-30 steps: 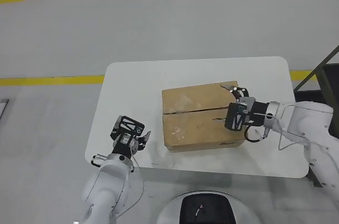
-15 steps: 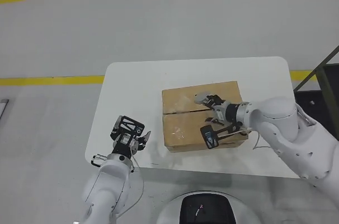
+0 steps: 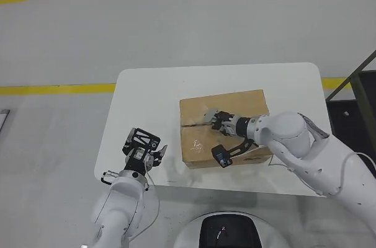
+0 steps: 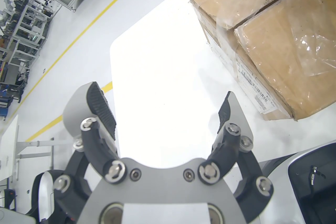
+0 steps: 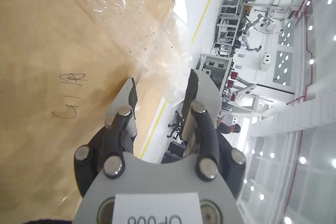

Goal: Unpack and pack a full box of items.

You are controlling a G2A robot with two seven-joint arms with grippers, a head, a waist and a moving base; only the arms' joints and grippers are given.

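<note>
crinkled tape (image 5: 110, 7) covers the box (image 3: 244, 102) seam where the right gripper (image 5: 162, 86) sits parted, left gripper (image 4: 164, 96) splayed at nine o'clock over the white table (image 3: 151, 99).

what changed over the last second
The right gripper moved from the right edge of the box across its top to the middle of the seam. The left gripper stayed open, and the box kept its place.

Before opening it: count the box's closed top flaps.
2: the far flap and the near flap, meeting at a middle seam; any inner flaps are hidden.
</note>
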